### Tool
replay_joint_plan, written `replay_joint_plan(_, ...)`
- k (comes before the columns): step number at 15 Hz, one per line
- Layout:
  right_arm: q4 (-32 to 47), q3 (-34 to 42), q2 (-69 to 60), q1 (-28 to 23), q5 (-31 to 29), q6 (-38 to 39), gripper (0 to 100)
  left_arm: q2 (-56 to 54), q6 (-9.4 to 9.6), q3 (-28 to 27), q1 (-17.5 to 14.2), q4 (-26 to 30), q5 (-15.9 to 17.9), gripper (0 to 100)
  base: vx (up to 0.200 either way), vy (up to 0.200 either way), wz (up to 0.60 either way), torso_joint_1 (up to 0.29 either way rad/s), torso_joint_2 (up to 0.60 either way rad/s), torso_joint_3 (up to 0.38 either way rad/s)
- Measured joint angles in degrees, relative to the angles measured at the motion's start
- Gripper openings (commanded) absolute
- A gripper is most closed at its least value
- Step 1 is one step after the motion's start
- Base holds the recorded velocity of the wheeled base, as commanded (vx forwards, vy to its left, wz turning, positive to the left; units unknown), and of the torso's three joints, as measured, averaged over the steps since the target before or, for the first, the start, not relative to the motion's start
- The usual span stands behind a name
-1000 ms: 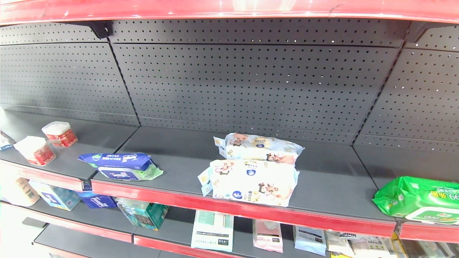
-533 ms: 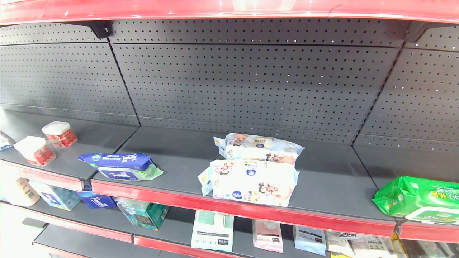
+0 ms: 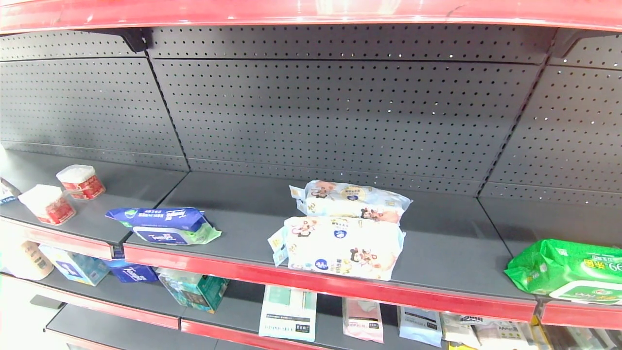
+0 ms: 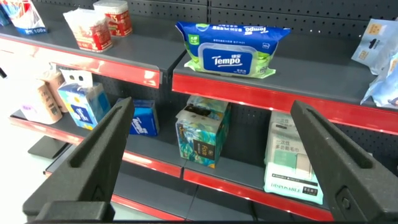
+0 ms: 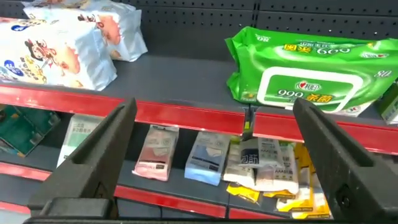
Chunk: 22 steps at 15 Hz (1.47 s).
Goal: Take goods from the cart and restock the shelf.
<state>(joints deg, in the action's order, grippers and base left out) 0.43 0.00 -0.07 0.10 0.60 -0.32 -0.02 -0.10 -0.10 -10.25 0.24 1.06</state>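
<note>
While opposite shelf front — L claw, R claw wide apart.

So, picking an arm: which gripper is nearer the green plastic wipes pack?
Right: right gripper faces the green plastic wipes pack; left gripper faces the blue plastic pack.

Left gripper and right gripper, both with jaws spread wide apart, both roughly level

Gap: bare shelf ran between blue pack and cartoon packs.
Obstacle: green pack sat at the right front.
</note>
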Motion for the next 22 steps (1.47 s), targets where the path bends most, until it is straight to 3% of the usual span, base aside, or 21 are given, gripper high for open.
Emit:
replay_joint_plan(7,0.0,0.0,0.0,-0.02,-0.02,0.11,100,0.02,-0.06,0.0,0.0,0.02,0.0,100,0.0,0.0,-0.6,0.007,0.0,0.001)
replay_joint_plan(12,0.01,0.0,0.0,-0.02,-0.02,0.07,100,0.0,-0.09,0.0,0.0,0.0,0.2,100,0.0,0.0,0.0,0.0,0.0,0.0)
replay_joint_plan(16,0.01,0.0,0.0,-0.02,-0.02,0.07,100,0.24,1.0,-0.67,0.04,0.0,2.71,100,0.0,0.0,0.0,0.0,0.0,0.0)
replay_joint_plan(19,0.01,0.0,0.0,0.0,0.0,0.1,100,7.24,-1.32,-10.68,0.09,-0.68,2.55,100,0.0,0.0,0.0,0.0,0.0,0.0)
replay_joint_plan(22,0.01,0.0,0.0,-0.02,0.0,0.1,100,27.26,-1.51,-22.31,0.11,-1.68,-1.22,100,0.0,0.0,0.0,0.0,0.0,0.0)
